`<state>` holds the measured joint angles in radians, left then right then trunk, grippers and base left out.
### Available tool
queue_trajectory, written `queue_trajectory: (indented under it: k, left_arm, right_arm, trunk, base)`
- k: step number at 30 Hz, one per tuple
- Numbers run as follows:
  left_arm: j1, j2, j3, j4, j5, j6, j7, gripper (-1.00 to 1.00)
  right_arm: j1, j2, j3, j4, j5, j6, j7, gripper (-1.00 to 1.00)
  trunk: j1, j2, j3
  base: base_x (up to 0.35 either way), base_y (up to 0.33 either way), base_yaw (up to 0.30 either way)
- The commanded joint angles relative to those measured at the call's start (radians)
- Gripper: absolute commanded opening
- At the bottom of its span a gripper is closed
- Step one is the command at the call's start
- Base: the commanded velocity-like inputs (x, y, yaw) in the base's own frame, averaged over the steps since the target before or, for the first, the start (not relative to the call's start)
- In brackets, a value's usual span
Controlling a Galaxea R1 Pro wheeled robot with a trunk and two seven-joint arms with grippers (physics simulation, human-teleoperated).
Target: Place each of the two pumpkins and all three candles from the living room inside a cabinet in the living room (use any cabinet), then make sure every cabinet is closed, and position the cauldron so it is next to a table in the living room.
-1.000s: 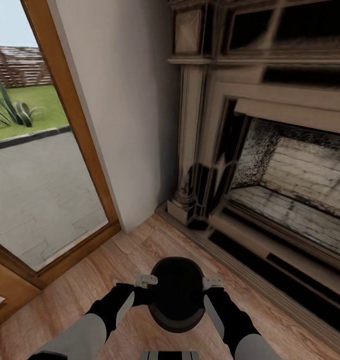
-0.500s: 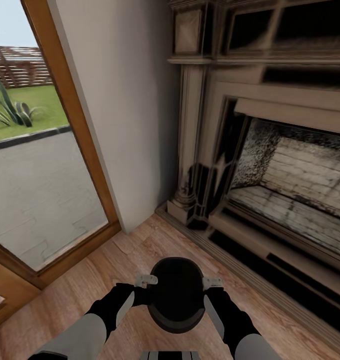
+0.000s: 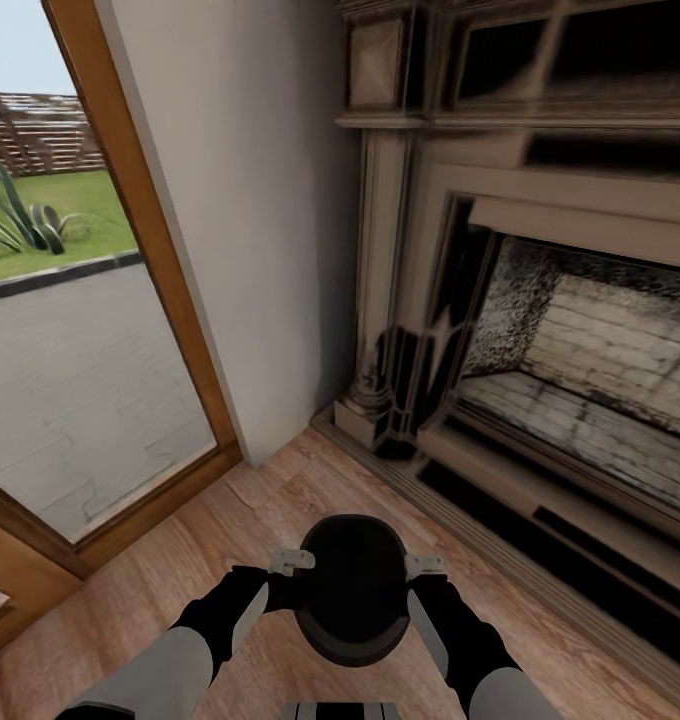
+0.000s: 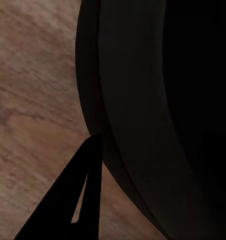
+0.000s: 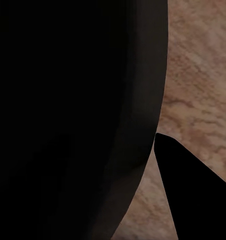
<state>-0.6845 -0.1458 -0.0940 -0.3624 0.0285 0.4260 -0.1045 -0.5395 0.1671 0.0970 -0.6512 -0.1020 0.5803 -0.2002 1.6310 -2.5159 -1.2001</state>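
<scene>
glass door [image 3: 70, 330]: at far left of head view, wood frame, paving, grass and a spiky plant outside.
wall [image 3: 250, 220]: plain pale panel between the door frame and the fireplace.
floor [image 3: 270, 500]: light wood planks, ran from the door sill across to the hearth.
left arm: black forearm came up from the lower left of head view, wrist against the cauldron's left flank.
left gripper [image 3: 292, 562]: sat at the cauldron's left side near the rim. In left wrist view one dark finger [image 4: 75, 200] touched the pot wall; the other finger was hidden. Looked clamped on the pot, but jaw gap could not be told.
cauldron [image 3: 353, 588]: matte black, round mouth facing the camera, held between both grippers low in head view's centre, above the planks, in front of the fireplace's left column. Whether it rested on the floor or hung clear could not be told. Curved black wall close up in left wrist view [image 4: 152, 115] and right wrist view [image 5: 68, 115].
right gripper [image 3: 424, 568]: mirrored the left, at the cauldron's right side by the rim. Right wrist view showed one dark finger [image 5: 190, 190] just beside the pot wall; opening not readable.
right arm: black forearm rose from the lower right, wrist against the pot.
fireplace [image 3: 540, 300]: ornate beige surround at right, dark trim, pale brick firebox, low hearth step along the floor.
</scene>
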Motion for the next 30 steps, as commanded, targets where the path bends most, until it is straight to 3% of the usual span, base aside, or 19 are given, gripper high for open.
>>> queue_trajectory:
  k: [1,22,30]
  left_arm:
    - [0.000,0.000,-0.007,-0.001,0.017,0.007,-0.003,-1.00]
    - [0.000,0.000,-0.007,-0.003,0.017,0.006,-0.003,-1.00]
    - [0.000,0.000,-0.007,-0.003,0.017,0.006,-0.003,-1.00]
  right_arm:
    - [0.000,0.000,0.006,-0.001,-0.028,0.001,-0.007,-1.00]
    - [0.001,0.000,0.006,-0.001,-0.028,0.001,-0.007,-1.00]
    - [0.000,0.000,0.007,-0.001,-0.028,0.001,-0.007,-1.00]
  trunk:
    - [0.000,0.000,-0.001]
    - [0.000,0.000,-0.001]
    - [-0.004,0.002,0.030]
  base:
    - [0.000,0.000,0.000]
    - [0.000,0.000,0.000]
    - [0.000,0.000,0.000]
